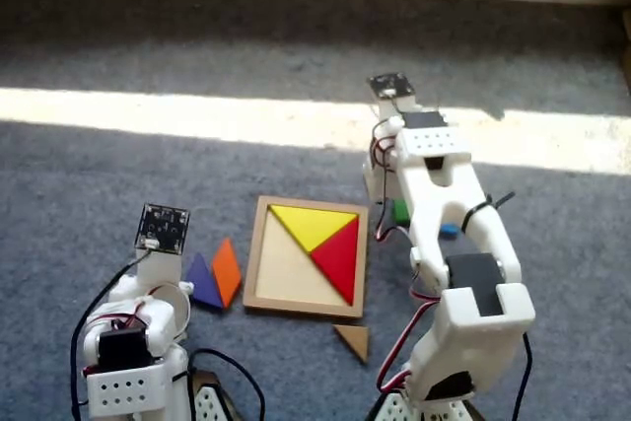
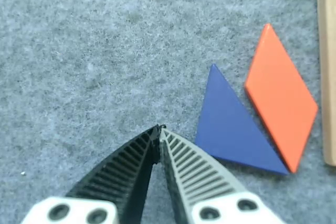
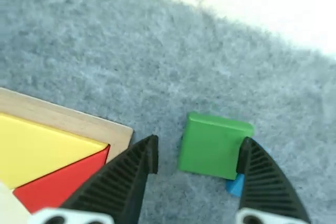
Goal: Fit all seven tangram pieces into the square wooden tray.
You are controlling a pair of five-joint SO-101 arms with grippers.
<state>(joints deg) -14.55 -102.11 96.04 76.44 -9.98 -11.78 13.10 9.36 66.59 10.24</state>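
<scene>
green square [image 3: 215, 142] bracketed by the spread right gripper [image 3: 199, 141], left gripper [image 2: 159, 129] pressed together; probably calls for pinching, lifting, seating in the wooden tray [image 3: 68, 121].

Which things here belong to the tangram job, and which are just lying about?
Part of the job:
wooden tray
yellow triangle and red triangle, both in it
outside it: blue triangle, orange parallelogram, tan triangle, green square, small blue piece

Just there:
grey carpet
sunlit band across it

pale wooden tray [image 1: 258, 253], smooth matt painted pieces, fuzzy grey carpet [image 1: 99, 175]
</scene>
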